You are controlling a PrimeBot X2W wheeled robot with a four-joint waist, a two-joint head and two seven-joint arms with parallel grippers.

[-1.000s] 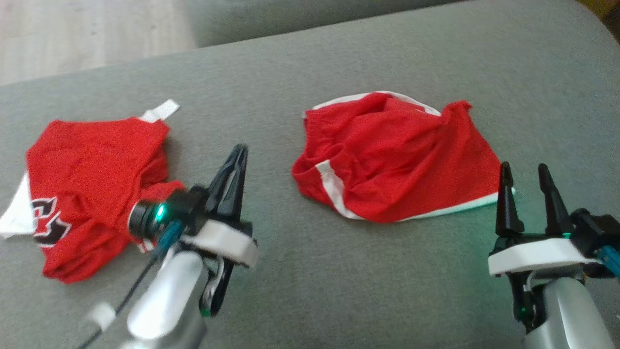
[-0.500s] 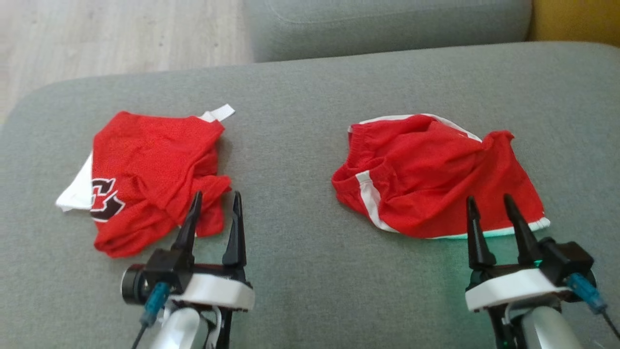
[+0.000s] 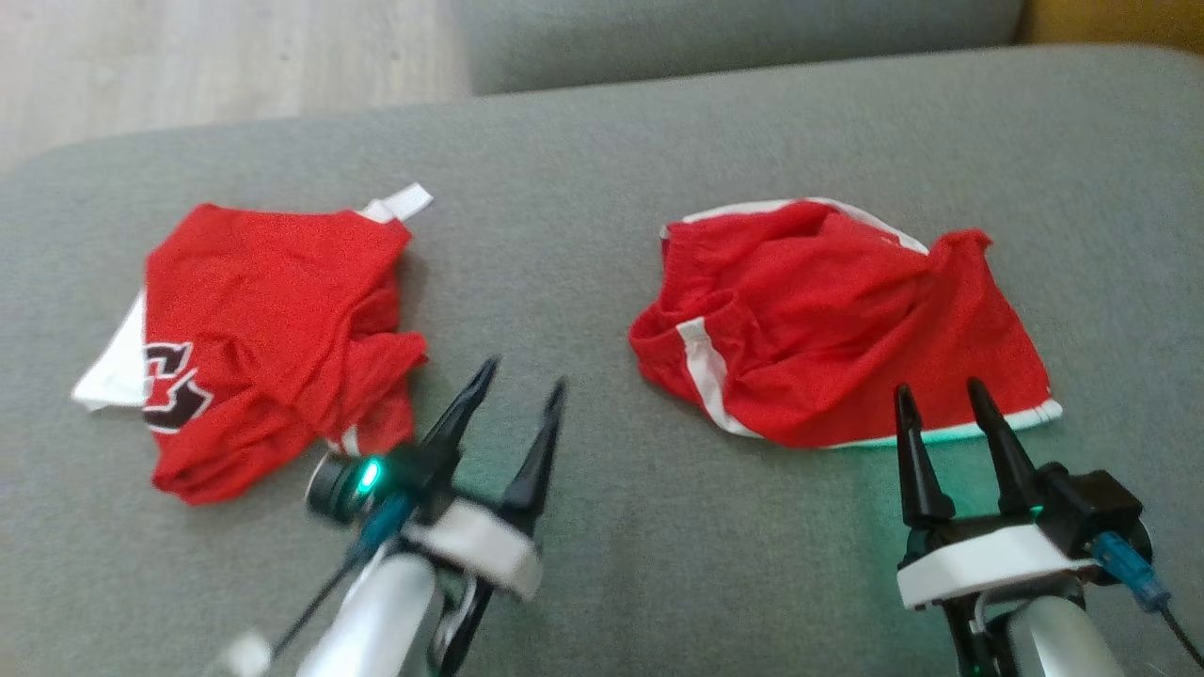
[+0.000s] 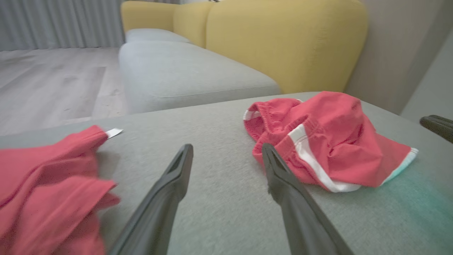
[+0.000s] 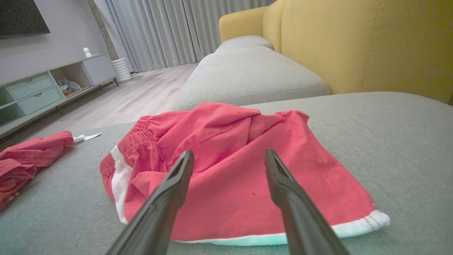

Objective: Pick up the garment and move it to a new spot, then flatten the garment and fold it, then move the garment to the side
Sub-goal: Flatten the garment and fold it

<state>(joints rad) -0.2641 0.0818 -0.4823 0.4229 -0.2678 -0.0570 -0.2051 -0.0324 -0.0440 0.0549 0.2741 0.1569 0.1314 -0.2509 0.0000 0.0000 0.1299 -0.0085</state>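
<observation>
Head view: L fingers [image 3: 466,404] spread, prob. clear of red shirt [image 3: 273,320].

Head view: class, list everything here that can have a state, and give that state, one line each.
red shirt: bunched up, lying on the grey cushion, not held.
red shorts: rumpled, not flattened, lying on the cushion, not held.
left hand: open, empty, over bare cushion between the two garments.
right hand: open, empty, fingertips at the near hem of the shorts.
</observation>
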